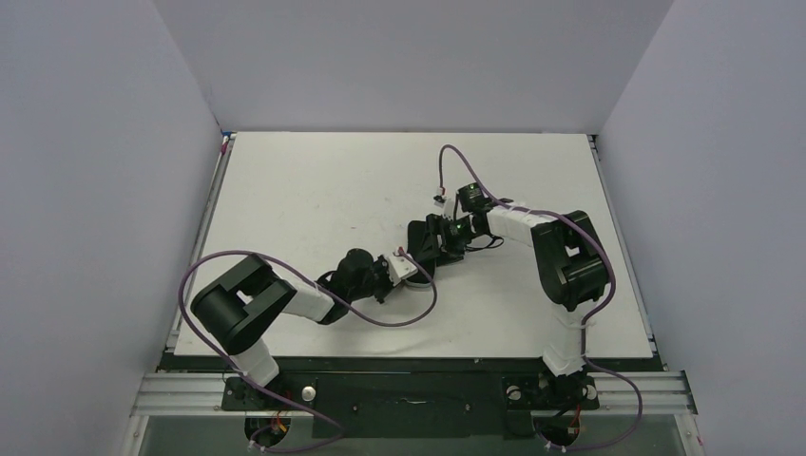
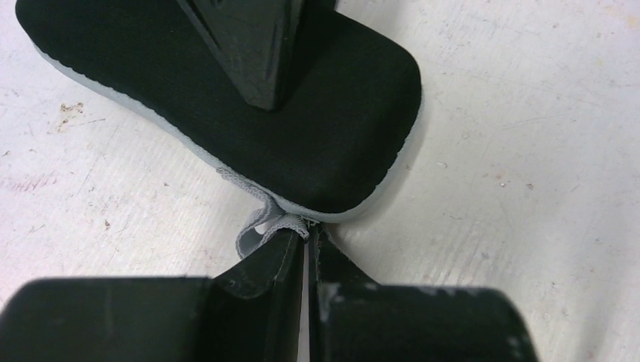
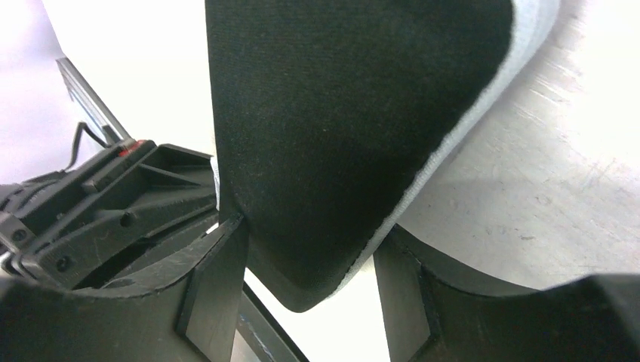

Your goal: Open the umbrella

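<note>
One umbrella (image 2: 302, 128), a flat black fabric shape with a pale edge, lies on the single white table (image 2: 528, 151) between two pincers. The left pincer (image 2: 308, 240) is pinched together on a grey loop (image 2: 253, 230) at the umbrella's nearest tip. The right pincer (image 3: 306, 240) straddles the middle, one finger pressed against each side.

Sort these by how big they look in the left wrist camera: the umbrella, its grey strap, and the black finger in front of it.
1. umbrella
2. right end effector's finger, though it sits nearer the camera
3. grey strap, pinched by the left end effector
</note>
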